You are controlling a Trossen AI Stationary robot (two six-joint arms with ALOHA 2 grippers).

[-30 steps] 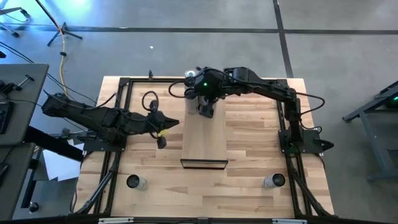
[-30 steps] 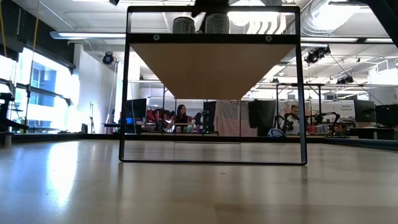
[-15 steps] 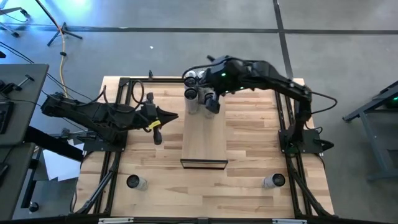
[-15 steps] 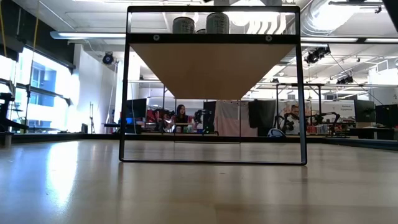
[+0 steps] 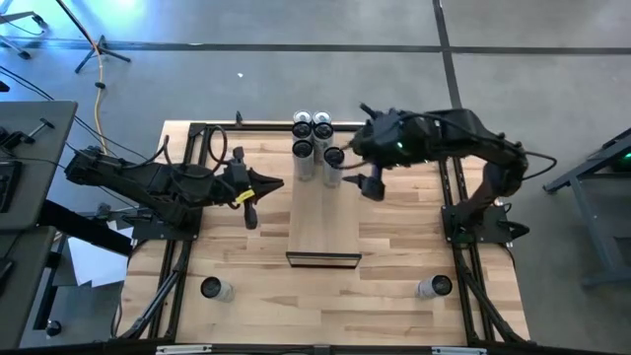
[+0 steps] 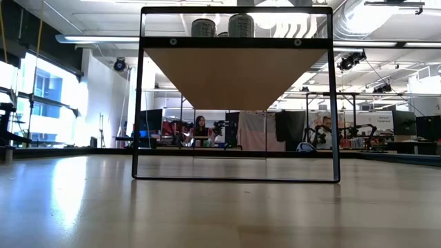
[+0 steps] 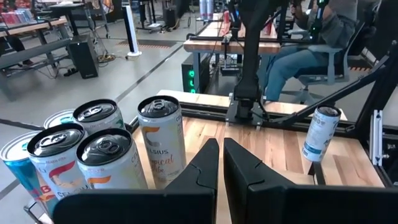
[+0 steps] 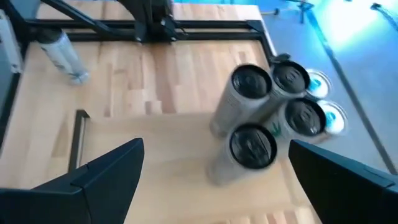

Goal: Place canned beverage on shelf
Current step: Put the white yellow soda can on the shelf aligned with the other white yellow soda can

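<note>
On the left side of the table, the left gripper rests just left of the shelf, its fingers pressed together with nothing between them. A loose can stands at the table's near left corner.

The shelf sits in the middle of the table, running from near to far. A cluster of cans stands upright at its far end, grouped close but not all touching. From table height, two of them show on top of the shelf, above its light wooden underside.

To the right of that cluster, the right gripper hangs over the table beside the shelf's right edge, spread wide and holding nothing, clear of the cans. Another can stands at the near right corner.
</note>
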